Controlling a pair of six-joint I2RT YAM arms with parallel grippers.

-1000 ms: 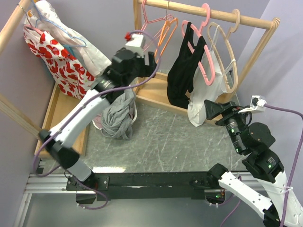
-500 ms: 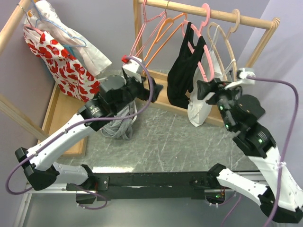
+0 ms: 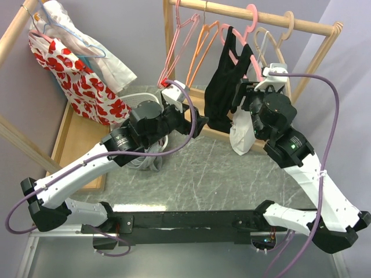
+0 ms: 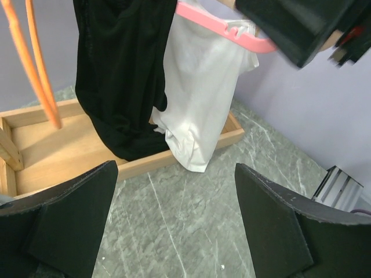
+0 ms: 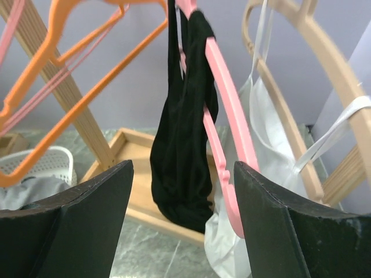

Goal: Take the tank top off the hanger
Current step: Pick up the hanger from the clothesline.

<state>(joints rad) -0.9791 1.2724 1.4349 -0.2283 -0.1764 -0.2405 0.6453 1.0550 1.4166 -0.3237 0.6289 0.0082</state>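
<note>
Two garments hang from the wooden rail (image 3: 255, 13) I'm watching: the black tank top (image 3: 223, 95), draped over its pink hanger (image 5: 223, 116), and a white top (image 3: 242, 136) just beside it. My right gripper (image 5: 184, 168) faces the black one, jaws apart, holding nothing. The left gripper (image 4: 175, 168), equally spread and empty, sits near its hem.

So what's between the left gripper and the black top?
Nothing is in the way. In the left wrist view the open left gripper faces the black top across bare table and the rack's wooden base.
</note>
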